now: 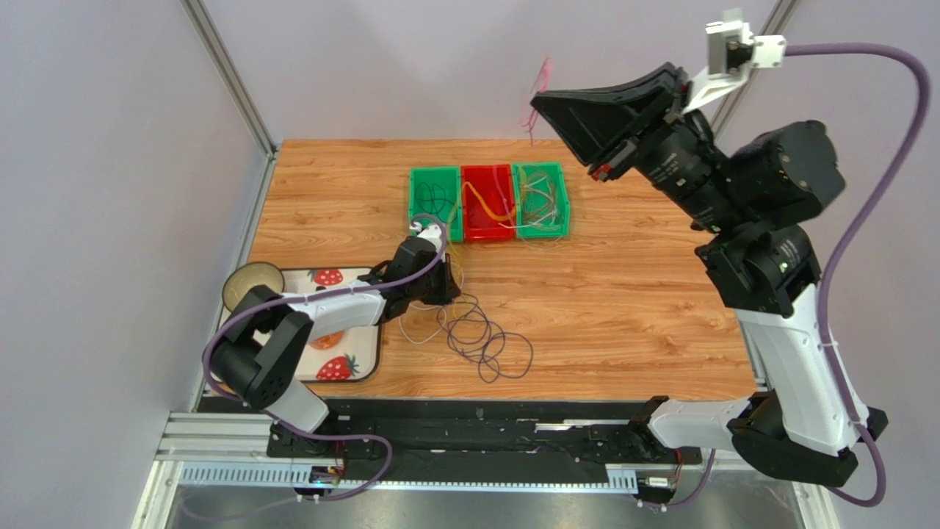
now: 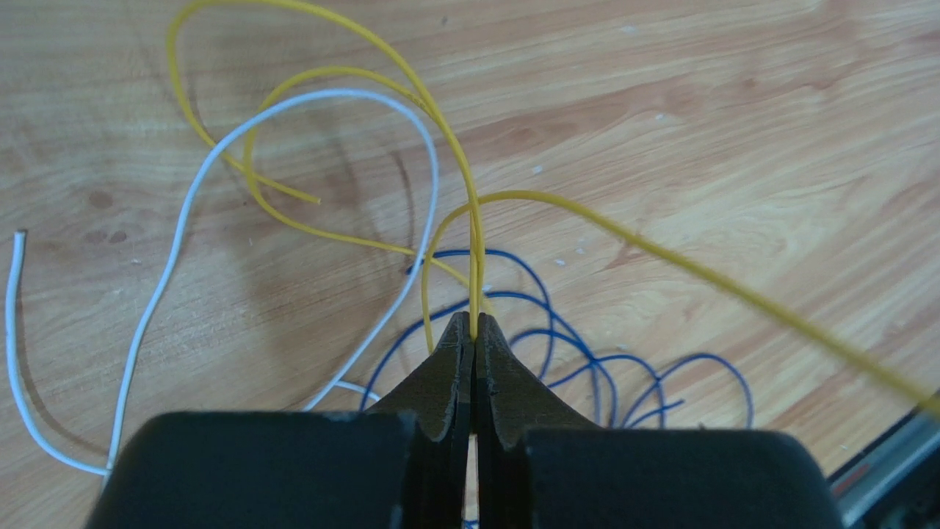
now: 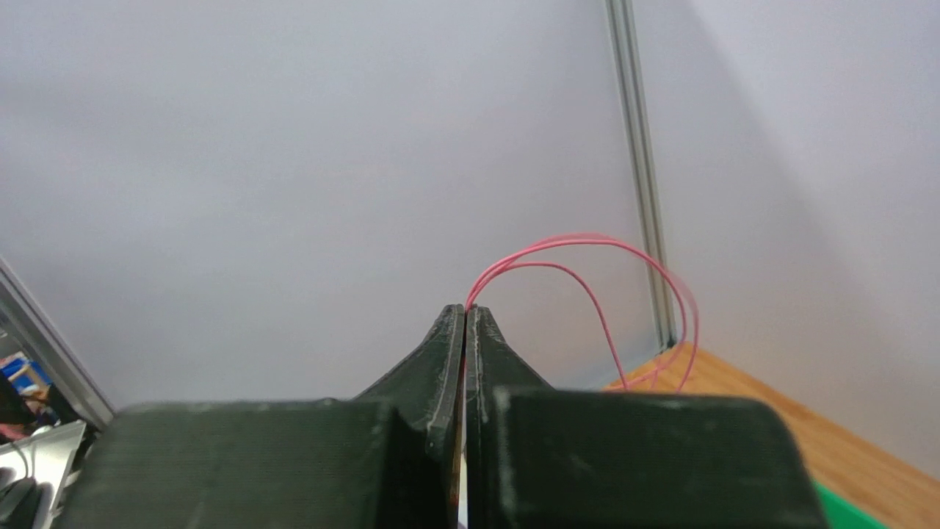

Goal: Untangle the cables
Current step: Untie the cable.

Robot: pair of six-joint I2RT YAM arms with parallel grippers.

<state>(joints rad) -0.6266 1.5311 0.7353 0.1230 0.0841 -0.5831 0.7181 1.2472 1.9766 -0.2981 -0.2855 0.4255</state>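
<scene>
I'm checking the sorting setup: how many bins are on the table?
3, in a row far across the table: the left green bin, the red bin between, the right green bin. None appears hidden.

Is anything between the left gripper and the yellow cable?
Nothing visible. The left gripper is shut on the yellow cable itself; the white cable and the dark blue cables lie beside it, not in between.

Left wrist view: the yellow cable [image 2: 662, 252] blurs and is cut off at the right edge. The blue cables [image 2: 502, 252] and white cable [image 2: 331, 94] pass behind the left gripper [image 2: 472, 331].
Right wrist view: the right gripper [image 3: 465, 320] hides the pink cable [image 3: 596, 236] ends.
</scene>
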